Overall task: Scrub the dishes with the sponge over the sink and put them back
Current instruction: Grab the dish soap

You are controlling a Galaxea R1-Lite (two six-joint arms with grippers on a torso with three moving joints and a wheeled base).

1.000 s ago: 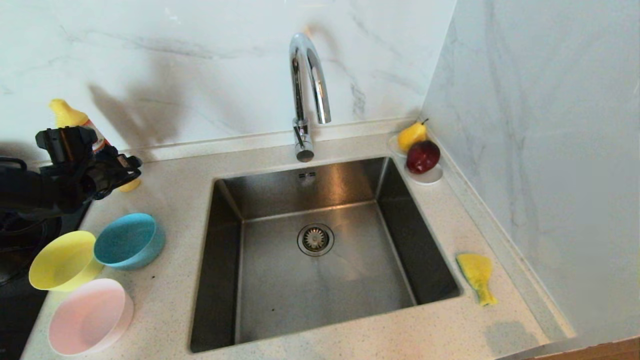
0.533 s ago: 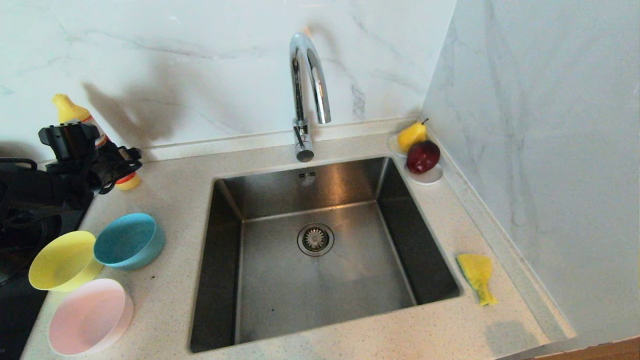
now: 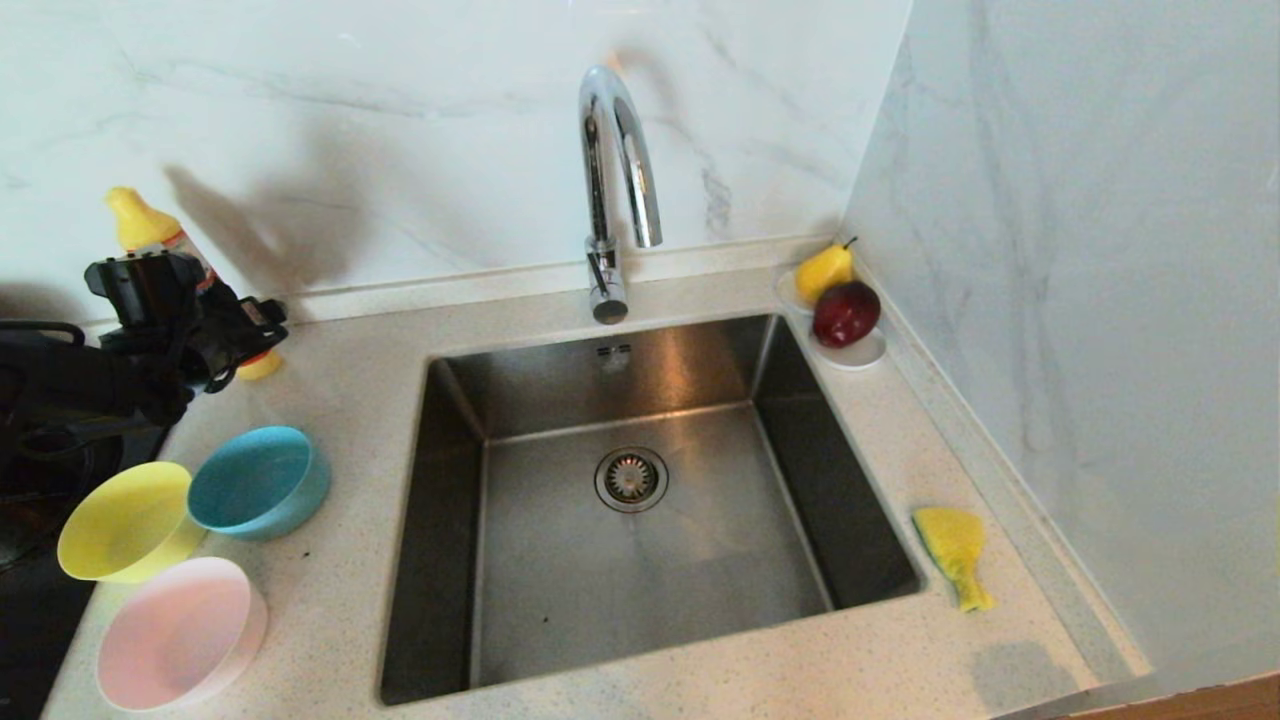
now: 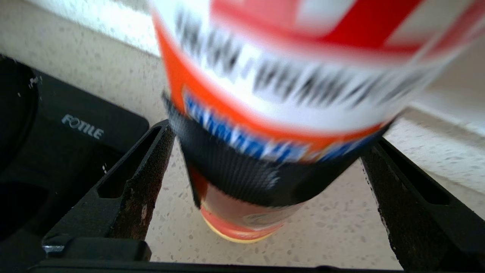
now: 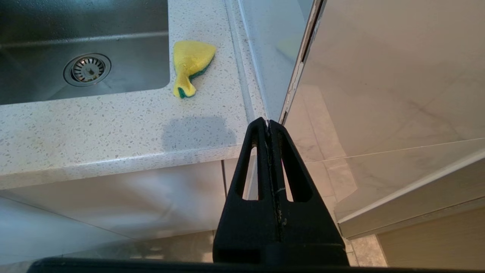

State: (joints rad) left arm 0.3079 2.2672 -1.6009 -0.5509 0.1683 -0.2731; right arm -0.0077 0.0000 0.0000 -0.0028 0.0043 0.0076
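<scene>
Beside the sink [image 3: 640, 520], the three bowls [image 3: 255, 480] sit unwashed on the table; the sponge [image 3: 955, 550] lies opposite. Left hand [image 4: 261, 197] gapes wide around a bottle [image 4: 280, 83]; right hand [image 5: 269, 129], parked off the table, is closed.

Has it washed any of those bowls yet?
No sign of it: the three bowls sit left of the dry-looking sink, the sponge untouched on the right. The open left hand straddles a soap bottle. The right hand is shut, off the counter. All scrubbing remains.
</scene>
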